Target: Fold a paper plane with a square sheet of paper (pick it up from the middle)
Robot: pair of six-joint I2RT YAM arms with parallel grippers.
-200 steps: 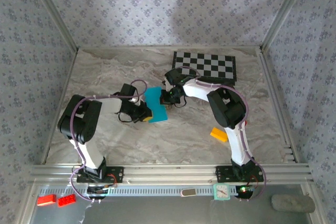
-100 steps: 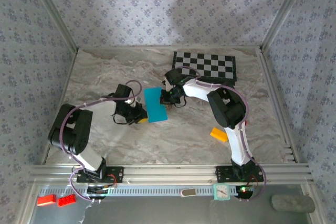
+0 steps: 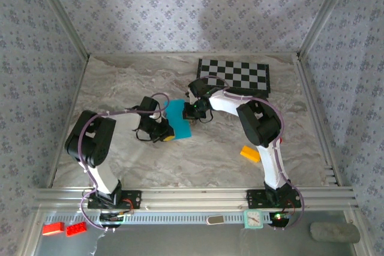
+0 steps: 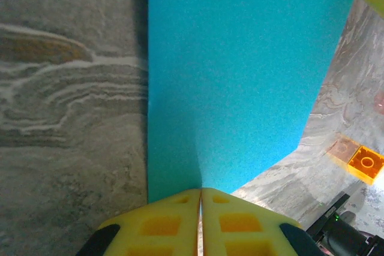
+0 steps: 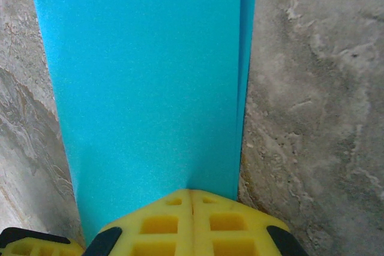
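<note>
Above marbled table (image 3: 210, 154), folded square sheet of paper (image 3: 179, 121) spanning left gripper (image 4: 201, 193) and right gripper (image 5: 192, 195), the right pinched shut on one edge, the left nearly shut at the opposite edge, likely steadying the fold for creasing.

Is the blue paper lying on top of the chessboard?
No, the blue paper is over the marbled table, apart from the chessboard at the back.

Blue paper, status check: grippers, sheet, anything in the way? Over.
Left gripper nearly shut at blue paper, one edge. Right gripper shut on opposite edge. Paper folded narrow, no dart yet. Orange block and chessboard well apart from it.
</note>
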